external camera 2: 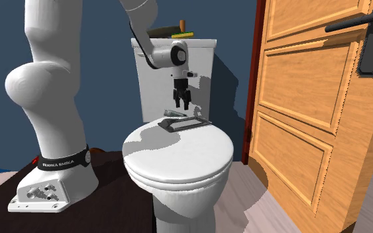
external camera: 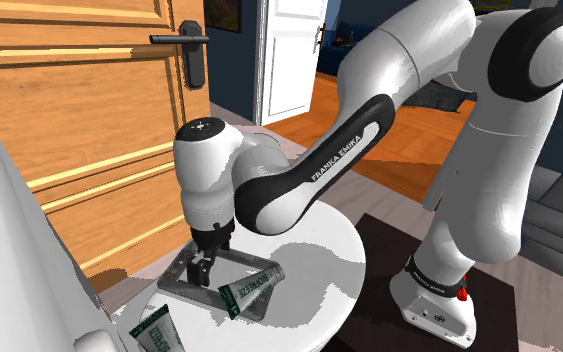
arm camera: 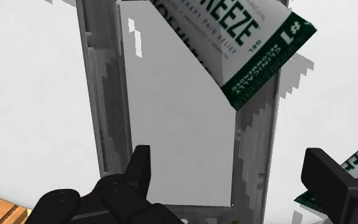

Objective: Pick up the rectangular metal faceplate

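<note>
Fingers apart, the gripper (arm camera: 229, 159) hangs above the grey faceplate (arm camera: 98, 95), straddling one long rail, seemingly to stay clear of the green-and-white tube (arm camera: 247, 38) lying across its far end

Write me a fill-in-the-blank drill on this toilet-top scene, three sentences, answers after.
1. The grey faceplate lies on the toilet's closed ____.
2. The hand over the faceplate is ____.
3. A green-and-white ____ lies across one corner of the faceplate.

Missing words: lid; open; tube
</note>
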Action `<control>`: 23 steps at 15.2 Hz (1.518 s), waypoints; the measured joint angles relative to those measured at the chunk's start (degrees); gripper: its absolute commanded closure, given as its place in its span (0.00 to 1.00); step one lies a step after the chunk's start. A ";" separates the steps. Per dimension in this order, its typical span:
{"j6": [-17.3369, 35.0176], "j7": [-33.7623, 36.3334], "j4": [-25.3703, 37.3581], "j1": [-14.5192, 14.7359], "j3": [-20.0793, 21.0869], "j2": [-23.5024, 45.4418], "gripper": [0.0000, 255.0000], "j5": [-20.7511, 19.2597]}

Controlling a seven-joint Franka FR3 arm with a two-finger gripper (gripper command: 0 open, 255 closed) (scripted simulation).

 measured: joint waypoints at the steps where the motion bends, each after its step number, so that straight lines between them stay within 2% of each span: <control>1: 0.24 1.48 1.12 1.10 -0.14 2.06 0.00 -1.60; 4: 0.10 4.32 4.79 3.74 -0.91 7.07 0.00 -5.07; 11: 3.78 6.93 4.74 5.46 -2.78 11.53 0.00 -8.66; 12: 3.99 7.05 4.76 5.56 -2.90 11.80 1.00 -8.87; 23: 3.98 7.02 4.77 5.53 -2.88 11.75 1.00 -8.84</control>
